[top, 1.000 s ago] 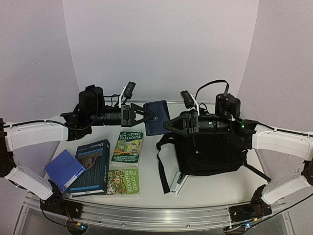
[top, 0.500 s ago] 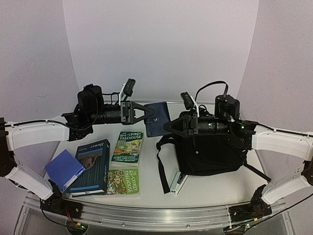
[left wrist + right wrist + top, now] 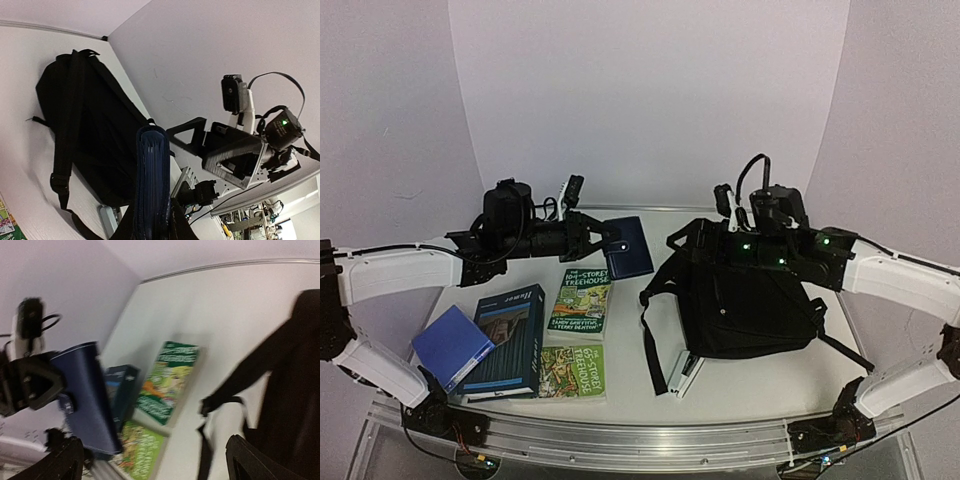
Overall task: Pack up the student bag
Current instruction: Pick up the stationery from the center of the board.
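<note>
Navy wallet (image 3: 630, 248) in left gripper (image 3: 607, 238), student bag (image 3: 745, 310) near

The bag (image 3: 745, 310) is lying on the right half of the table (image 3: 630, 400), with its straps trailing toward the left and the near edge. A stapler (image 3: 687, 375) is poking out from under its near left corner. On the left half, the far paperback (image 3: 580, 302) is lying just behind the near paperback (image 3: 572, 370). Left of both, a thick book (image 3: 510, 340) is lying, and a small book (image 3: 452, 345) is leaning on its left edge (whether it is touching the table I cannot tell). The wallet (image 3: 630, 247) is hanging above the table, behind the far paperback and left of the bag, in the left gripper (image 3: 612, 239).
</note>
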Robot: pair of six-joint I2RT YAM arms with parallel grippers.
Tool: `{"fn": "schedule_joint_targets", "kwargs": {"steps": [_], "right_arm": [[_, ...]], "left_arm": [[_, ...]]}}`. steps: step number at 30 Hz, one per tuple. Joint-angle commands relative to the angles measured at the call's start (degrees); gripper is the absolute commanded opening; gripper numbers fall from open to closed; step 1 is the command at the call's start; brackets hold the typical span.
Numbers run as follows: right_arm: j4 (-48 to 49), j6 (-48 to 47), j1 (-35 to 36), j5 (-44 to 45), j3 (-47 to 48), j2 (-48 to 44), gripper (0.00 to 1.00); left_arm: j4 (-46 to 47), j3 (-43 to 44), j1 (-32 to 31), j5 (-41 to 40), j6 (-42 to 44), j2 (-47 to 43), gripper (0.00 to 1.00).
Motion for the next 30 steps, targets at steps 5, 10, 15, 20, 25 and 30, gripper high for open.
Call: {"fn": "schedule_joint_targets", "kwargs": {"steps": [5, 10, 15, 20, 25, 30], "right_arm": [[-34.4, 1.0, 0.7, 36.2, 12.8, 17.4, 0.91], [-40.3, 3.4, 1.7, 40.8, 17.1, 25.3, 0.86], [-41.0, 4.8, 2.0, 42.2, 18.4, 27.7, 0.77], [-42.6, 5.8, 1.9, 43.9, 19.4, 29.7, 0.65], [-43.4, 6.4, 2.0, 44.4, 19.4, 31.5, 0.57], [-43.1, 6.4, 2.0, 44.3, 19.3, 32.1, 0.56]], "left_arm": [[-2.8, 1.2, 0.6, -3.3, -1.9, 2.1, 0.0], [-3.7, 1.5, 0.8, -3.4, -1.9, 2.7, 0.0], [-4.3, 1.2, 0.9, -3.5, -1.9, 2.7, 0.0], [-4.2, 1.1, 0.9, -3.2, -2.1, 2.9, 0.0], [-3.7, 1.3, 0.9, -2.7, -2.5, 3.4, 0.0], [-3.7, 1.5, 0.9, -2.5, -2.7, 3.5, 0.0]]}}
